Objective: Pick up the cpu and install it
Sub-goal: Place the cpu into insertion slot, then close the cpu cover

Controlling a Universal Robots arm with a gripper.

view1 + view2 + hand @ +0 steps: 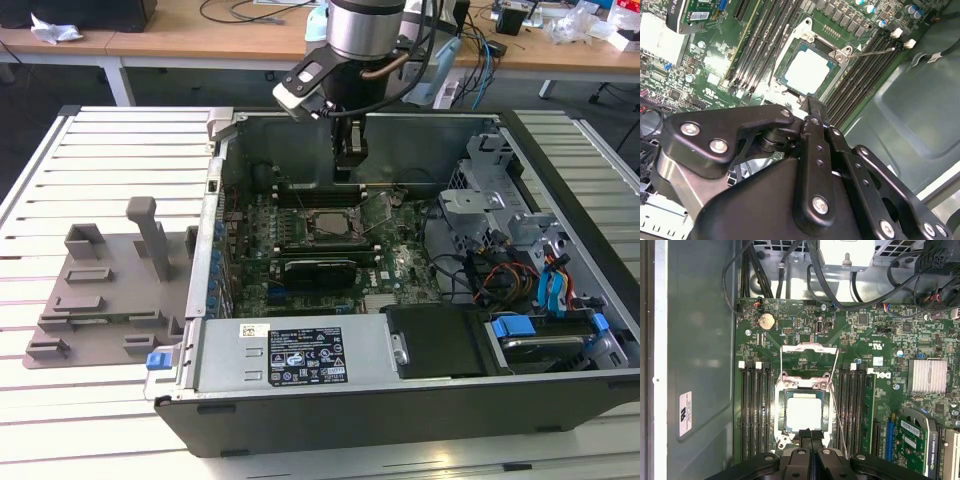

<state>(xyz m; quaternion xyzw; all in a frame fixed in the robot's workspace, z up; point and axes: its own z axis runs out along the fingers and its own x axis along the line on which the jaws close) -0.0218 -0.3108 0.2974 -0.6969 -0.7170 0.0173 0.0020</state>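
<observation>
The cpu lies flat in the motherboard socket, its silvery top plate facing up; it also shows as the cpu and the cpu. The socket's metal load frame is swung open behind it, and the wire lever stands free beside it. My gripper hangs a little above the socket's edge, inside the case. Its two black fingers are pressed together with nothing between them. In the exterior view the gripper is above the board, short of the cpu.
The open computer case lies on a slatted white table. Memory slots flank the socket on both sides. A grey fixture plate with posts sits at the exterior view's left. Drive cages and cables fill the case's right.
</observation>
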